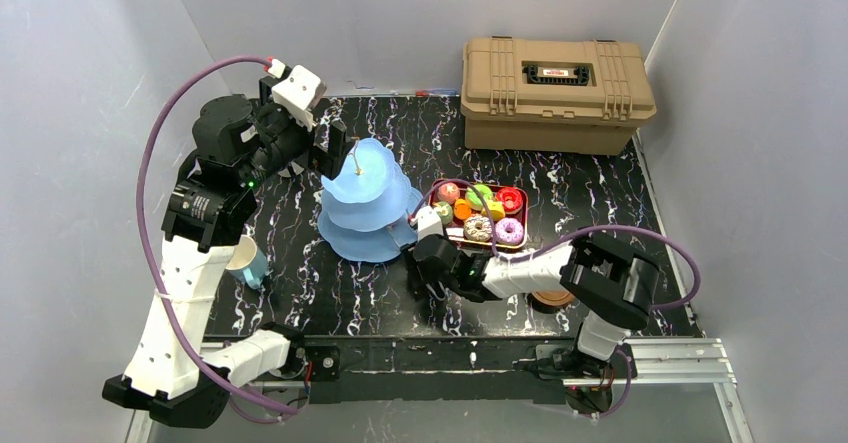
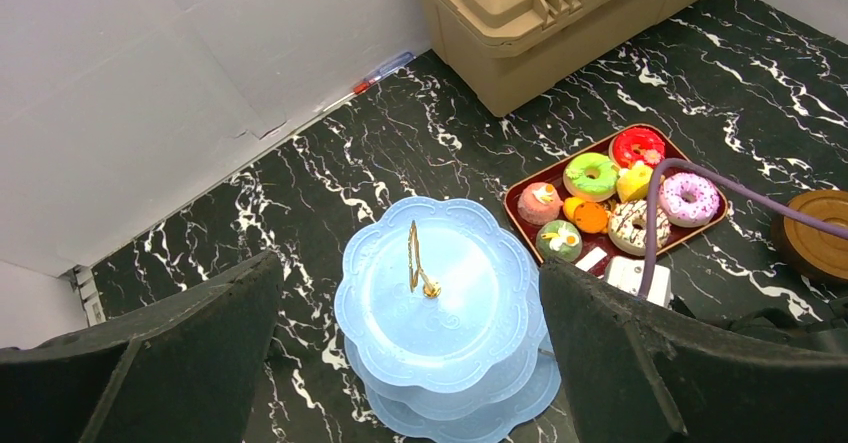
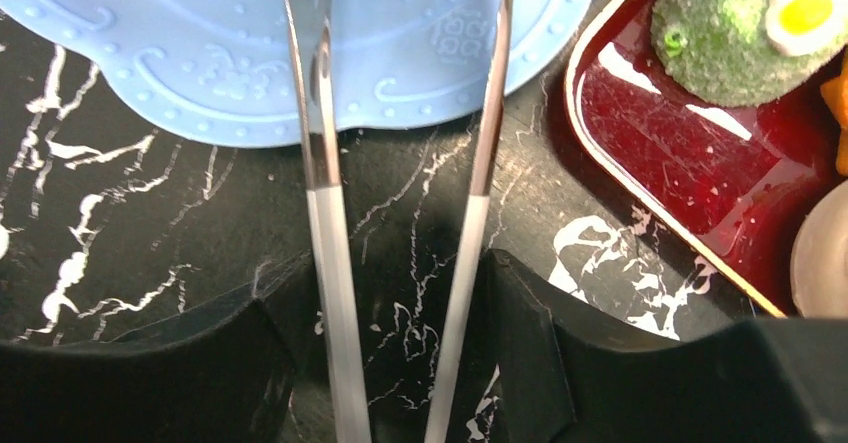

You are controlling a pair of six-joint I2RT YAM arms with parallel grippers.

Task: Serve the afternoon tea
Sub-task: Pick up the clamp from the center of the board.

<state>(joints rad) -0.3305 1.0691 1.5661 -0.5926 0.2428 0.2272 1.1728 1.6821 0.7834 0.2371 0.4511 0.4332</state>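
Right fingers closing on the tongs, cakes not yet served

Black fingers (image 3: 180, 363) of the right gripper (image 3: 395, 268) fill the bottom of the wrist view, and the tongs (image 3: 330, 233) run up between them. Each finger stands beside one metal arm, but the jaws are still closing on the tongs, whose two arms stand apart as far as the view follows them. They reach over the rim of the stand (image 3: 200, 63), which sits mid-table with no cake seen on its tiers. Just beside it lies the tray (image 3: 660, 113), full of donuts (image 2: 590, 176) and small cakes. The left gripper (image 2: 410, 268) hangs above the stand, jaws wide and empty. One cup (image 1: 248, 263) is by the left arm; a saucer sits near the tray.

Step in hand, as I judge it: take up the tongs to carry cakes to the tiers. Squeeze only enough to hold them without pinching the arms together, lift clear of the stand's rim, then swing over the tray and come down with one arm either side of a cake. Too hard a grip leaves no room to pick; too loose and the tongs may twist
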